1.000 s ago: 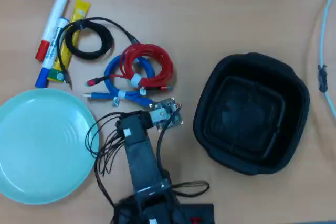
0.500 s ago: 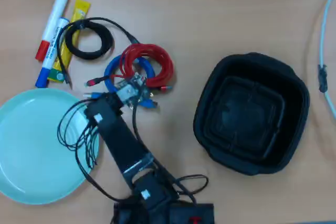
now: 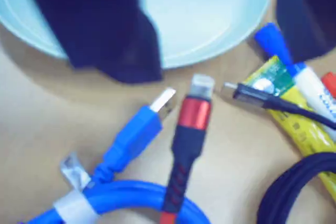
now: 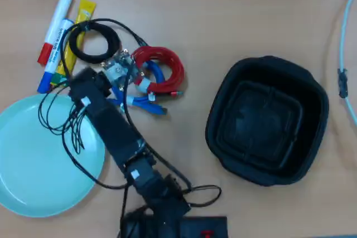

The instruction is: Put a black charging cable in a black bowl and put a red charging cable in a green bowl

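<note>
Overhead view: the desk (image 4: 234, 20) carries the black bowl (image 4: 266, 120) at right and the green bowl (image 4: 33, 160) at lower left, both empty, apparently waiting as drop-off points. Between them, the arm reaches up-left, its gripper (image 4: 116, 68) just beside the black charging cable (image 4: 95, 42), likely lining up to take it. The red charging cable (image 4: 164, 68) overlaps a blue cable (image 4: 139, 100). The wrist view alone shows plug tips near the markers (image 3: 294, 66); gripper opening cannot be told.
</note>
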{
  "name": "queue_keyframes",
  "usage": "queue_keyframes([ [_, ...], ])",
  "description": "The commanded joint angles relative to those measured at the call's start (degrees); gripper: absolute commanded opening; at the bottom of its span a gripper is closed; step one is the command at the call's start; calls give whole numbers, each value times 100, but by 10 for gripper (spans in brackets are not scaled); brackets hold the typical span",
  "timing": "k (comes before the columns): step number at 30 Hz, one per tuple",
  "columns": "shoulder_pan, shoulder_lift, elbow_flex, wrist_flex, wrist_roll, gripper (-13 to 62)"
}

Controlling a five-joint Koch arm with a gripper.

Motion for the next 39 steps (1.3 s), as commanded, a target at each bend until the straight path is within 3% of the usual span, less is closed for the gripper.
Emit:
queue_keyframes([
  [1,-18,-193,-773,53,-35,363],
  [5,0,-782,-1450,53,-26,432],
  [12,255,-1696,-2391,-202,316,433],
  [24,431,-2646,-2944,-246,3384,431],
  [39,88,-3032,-3507,-756,3041,433],
])
